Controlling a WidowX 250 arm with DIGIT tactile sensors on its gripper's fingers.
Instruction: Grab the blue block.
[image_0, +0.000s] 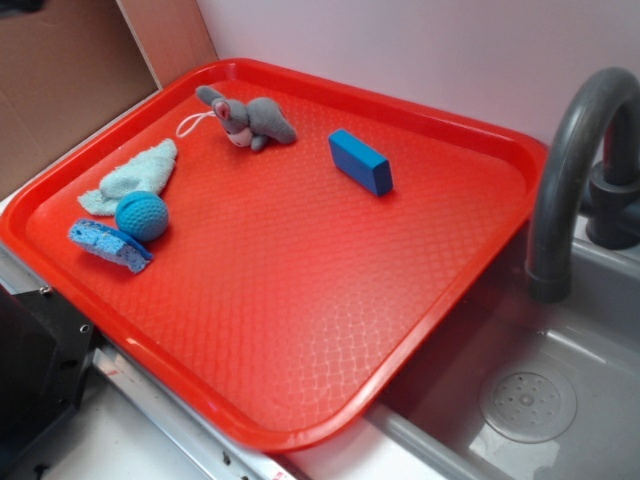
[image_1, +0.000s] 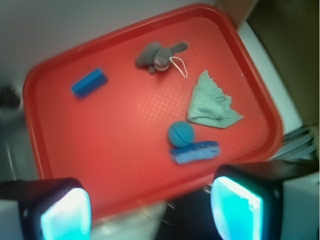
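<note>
- Tray: red textured plastic tray (image_0: 300, 300) with a raised rim rests partly over a grey sink basin (image_0: 560, 400); dark grey curved faucet (image_0: 570, 160) stands at the tray's right edge in the exterior view.
- Small solid medium-blue rectangular block (image_0: 361, 161) stands on its long narrow side on the tray toward the far side, alone, well apart from the other items; also seen in the wrist view (image_1: 89, 82).
- Grey plush mouse (image_0: 250, 120) with a white cord loop lies near the far rim, to the left of the block in the exterior view; wrist view (image_1: 159, 55).
- Pale blue-green cloth (image_0: 135, 178) lies crumpled near the left rim; wrist view (image_1: 212, 102).
- Round teal knitted ball (image_0: 142, 215) sits touching the cloth's near end; wrist view (image_1: 180, 134).
- Flat porous blue sponge (image_0: 108, 245) lies just beside the ball, on its near side; wrist view (image_1: 195, 152).
- Gripper (image_1: 150, 210) appears in the wrist view only, high above the tray's near edge; its two fingers (image_1: 65, 212) are spread wide with nothing between them, well apart from the block.
</note>
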